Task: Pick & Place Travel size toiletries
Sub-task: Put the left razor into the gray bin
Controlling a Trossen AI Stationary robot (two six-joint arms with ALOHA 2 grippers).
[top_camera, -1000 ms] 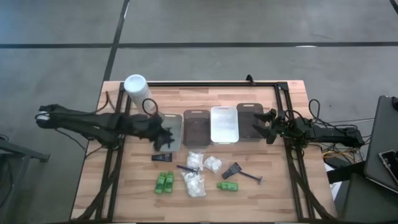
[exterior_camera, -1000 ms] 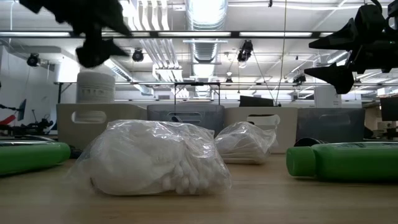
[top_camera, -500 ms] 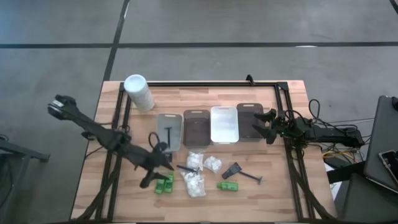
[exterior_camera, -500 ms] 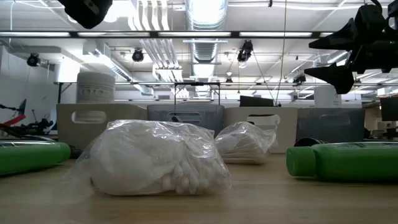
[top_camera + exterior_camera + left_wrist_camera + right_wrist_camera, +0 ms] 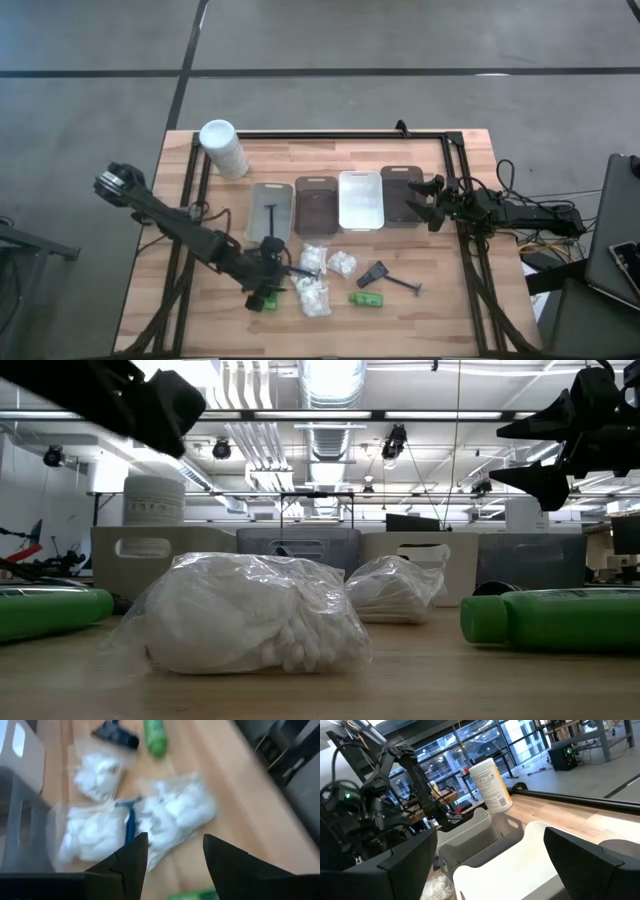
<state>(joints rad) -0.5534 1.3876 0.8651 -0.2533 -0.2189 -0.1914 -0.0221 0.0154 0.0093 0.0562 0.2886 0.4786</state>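
Observation:
My left gripper (image 5: 283, 279) hangs open over the table's near middle, above the white crinkly packets (image 5: 175, 815) and a thin blue razor (image 5: 129, 822) lying between them. In the high view three packets (image 5: 314, 258) (image 5: 342, 264) (image 5: 313, 298) lie on the wood. One green bottle (image 5: 366, 298) lies to their right, and more green bottles (image 5: 262, 299) lie half under my left arm. A dark razor (image 5: 272, 216) lies in the grey tray, and another (image 5: 377, 273) lies on the table. My right gripper (image 5: 428, 203) waits open over the right brown tray.
Four trays stand in a row across the table's middle: grey (image 5: 258, 232), brown (image 5: 316, 205), white (image 5: 360, 199) and brown (image 5: 398, 180). A tall white container (image 5: 222, 147) stands at the far left corner. A black frame rail (image 5: 340, 135) runs along the far edge.
My left gripper has left the grey tray. It swung toward the table's near edge, then shifted right, and now stands by the green bottles and the packets. Where it stood, a dark razor now shows lying in the grey tray. The right arm has kept still.

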